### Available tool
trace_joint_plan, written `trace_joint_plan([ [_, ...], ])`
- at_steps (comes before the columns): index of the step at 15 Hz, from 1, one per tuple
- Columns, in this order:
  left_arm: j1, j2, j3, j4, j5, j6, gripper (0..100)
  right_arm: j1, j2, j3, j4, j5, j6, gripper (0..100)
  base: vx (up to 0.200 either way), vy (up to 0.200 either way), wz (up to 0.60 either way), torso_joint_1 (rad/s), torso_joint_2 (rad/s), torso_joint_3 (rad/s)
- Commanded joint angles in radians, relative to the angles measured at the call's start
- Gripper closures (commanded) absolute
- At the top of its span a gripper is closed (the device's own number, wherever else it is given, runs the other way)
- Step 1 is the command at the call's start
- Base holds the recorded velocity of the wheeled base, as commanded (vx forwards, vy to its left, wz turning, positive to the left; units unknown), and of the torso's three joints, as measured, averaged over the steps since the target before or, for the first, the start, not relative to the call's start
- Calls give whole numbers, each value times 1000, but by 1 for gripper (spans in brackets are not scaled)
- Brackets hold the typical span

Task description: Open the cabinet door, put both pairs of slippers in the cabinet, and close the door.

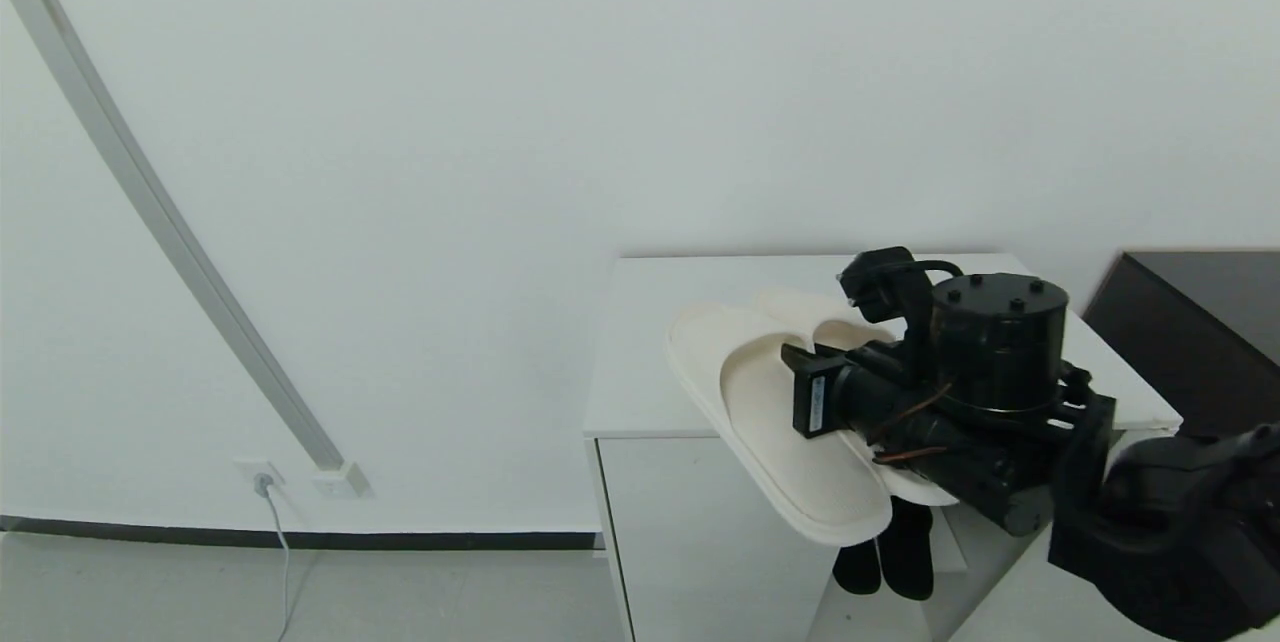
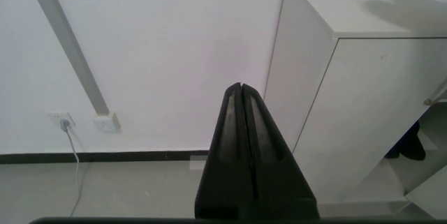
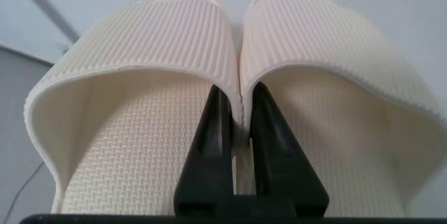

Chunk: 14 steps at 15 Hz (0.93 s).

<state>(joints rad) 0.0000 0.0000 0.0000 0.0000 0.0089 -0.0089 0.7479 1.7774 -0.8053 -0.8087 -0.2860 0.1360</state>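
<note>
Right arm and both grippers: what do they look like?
The right arm is matte black, with a round bolted joint cap, a small white label and thin reddish cables. The right gripper and left gripper have black, wedge-shaped tapering fingers.

A: How many slippers are there?
B: Four: two cream slippers point(image 1: 770, 402) and two black slippers point(image 1: 908, 557).
A: And furniture?
B: One white cabinet point(image 1: 640, 362), one dark table point(image 1: 1200, 322) at its three o'clock, and one wall socket point(image 1: 258, 472) at eight o'clock.
</note>
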Motion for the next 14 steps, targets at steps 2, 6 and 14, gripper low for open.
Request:
trace_joint_plan([
  [2,0,0,0,0,0,0,100,22,-89,74,-4,13,-6,100,0,0,0,0,0,0],
  [6,0,0,0,0,0,-2,100,25,-79,78,-6,13,-6,100,0,0,0,0,0,0],
  [14,0,0,0,0,-1,0,100,25,-59,81,-7,11,-18,100,-125,0,0,3,3,1],
])
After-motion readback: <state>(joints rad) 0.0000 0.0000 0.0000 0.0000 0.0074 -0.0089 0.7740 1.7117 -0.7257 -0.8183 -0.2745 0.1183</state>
